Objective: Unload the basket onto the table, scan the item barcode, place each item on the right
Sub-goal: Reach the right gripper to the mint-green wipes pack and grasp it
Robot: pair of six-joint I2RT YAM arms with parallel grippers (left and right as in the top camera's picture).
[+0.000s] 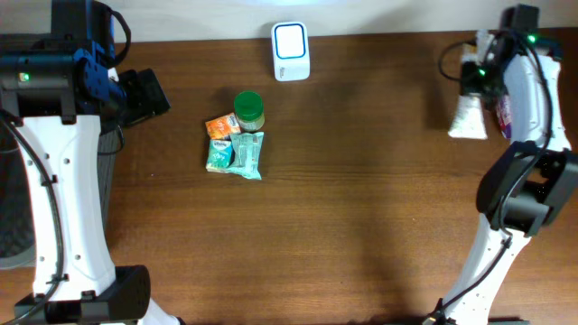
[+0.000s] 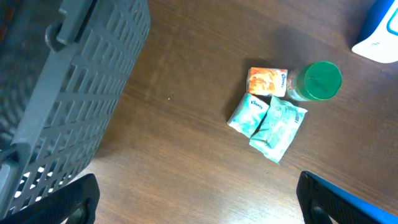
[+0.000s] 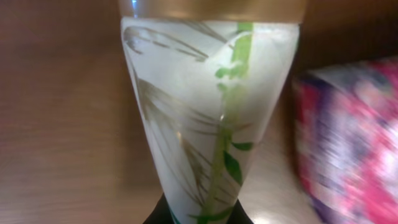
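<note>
My right gripper (image 1: 472, 88) is shut on the narrow end of a white tube (image 1: 468, 117) printed with green leaves, at the table's far right. In the right wrist view the tube (image 3: 205, 106) fills the frame, and the gripper (image 3: 198, 216) pinches it at the bottom edge. A white barcode scanner (image 1: 291, 51) with a blue face stands at the back centre, well left of the tube. My left gripper (image 1: 149, 93) stands open at the far left with nothing between its fingers (image 2: 68, 199).
A green-lidded jar (image 1: 248, 110), an orange packet (image 1: 221, 125) and teal packets (image 1: 237, 155) lie clustered left of centre. A grey slatted basket (image 2: 62, 93) sits off the table's left side. A pink and purple item (image 3: 348, 143) lies right beside the tube.
</note>
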